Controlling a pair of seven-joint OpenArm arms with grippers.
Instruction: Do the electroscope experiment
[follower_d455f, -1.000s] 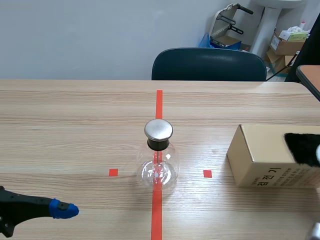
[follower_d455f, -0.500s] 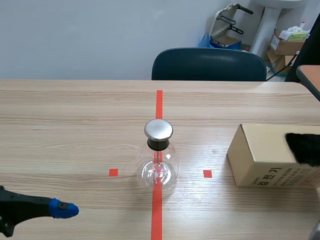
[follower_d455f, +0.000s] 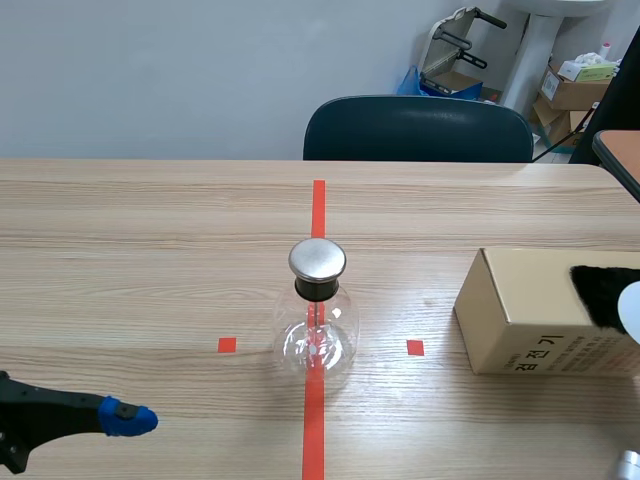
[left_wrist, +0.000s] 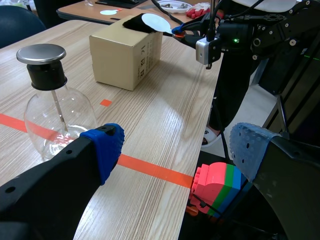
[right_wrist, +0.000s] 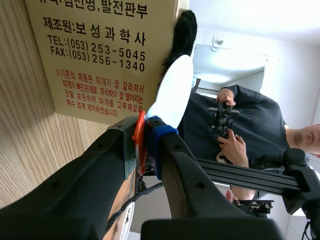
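Blue pads spread wide, your left gripper (left_wrist: 177, 145) hangs low at the near left of the table (follower_d455f: 150, 250), holding nothing. At centre stands the electroscope (follower_d455f: 317, 325), a clear glass flask with a metal cap (follower_d455f: 317, 259) and a thin rod inside. To its right sits a cardboard box (follower_d455f: 520, 305) topped with black fur (follower_d455f: 598, 290). The white disc (follower_d455f: 631, 308) is at that fur (contact cannot be confirmed), its orange handle (right_wrist: 140, 147) clamped between the fingers of the right gripper (right_wrist: 146, 129). The step looks like charging the disc: rub it firmly across the fur, never the cardboard. Then carry it by the handle alone to the cap, without knocking the flask.
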